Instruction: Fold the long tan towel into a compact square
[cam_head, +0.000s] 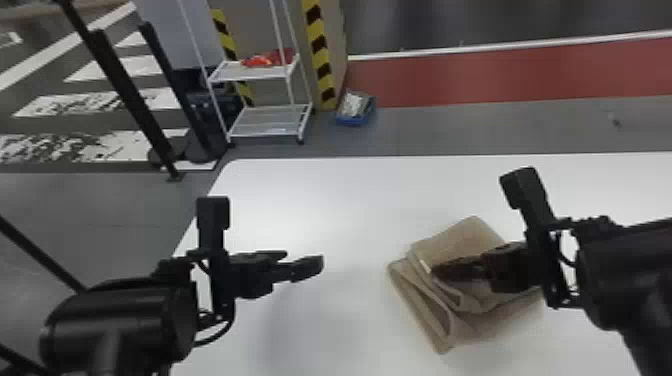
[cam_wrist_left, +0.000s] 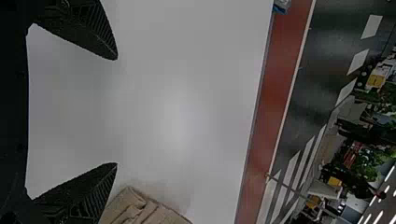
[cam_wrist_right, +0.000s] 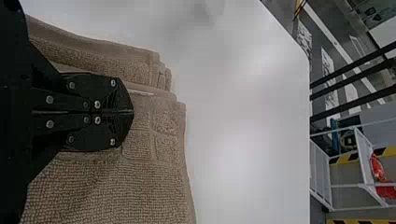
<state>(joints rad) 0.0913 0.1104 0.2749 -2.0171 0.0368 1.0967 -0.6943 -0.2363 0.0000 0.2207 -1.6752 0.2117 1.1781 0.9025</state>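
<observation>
Our right gripper (cam_wrist_right: 133, 112) has its two fingers brought together over the tan towel (cam_wrist_right: 154, 186), their tips by a small white tag (cam_head: 425, 266); whether a layer is pinched between them, we cannot tell. Around and beneath those jaws lies the towel itself, already doubled into a thick, skewed bundle, its loose, stacked folds opening on the side that faces our other arm. Across from it, well apart from the cloth, our left gripper (cam_wrist_left: 116, 111) stands wide with nothing between its fingers, over the bare white table (cam_head: 350, 210). Beyond both pairs of jaws, past the table's far edge, is a white cart (cam_head: 250, 73). We judge the main folding to be largely done and the work to be at shaping the last fold into a square. Next we would want the right fingers to lay the top layer flat and come away cleanly, then both sides nudged even and pressed. If the right jaws do hold cloth, lifting too soon could drag the upper layers askew.
</observation>
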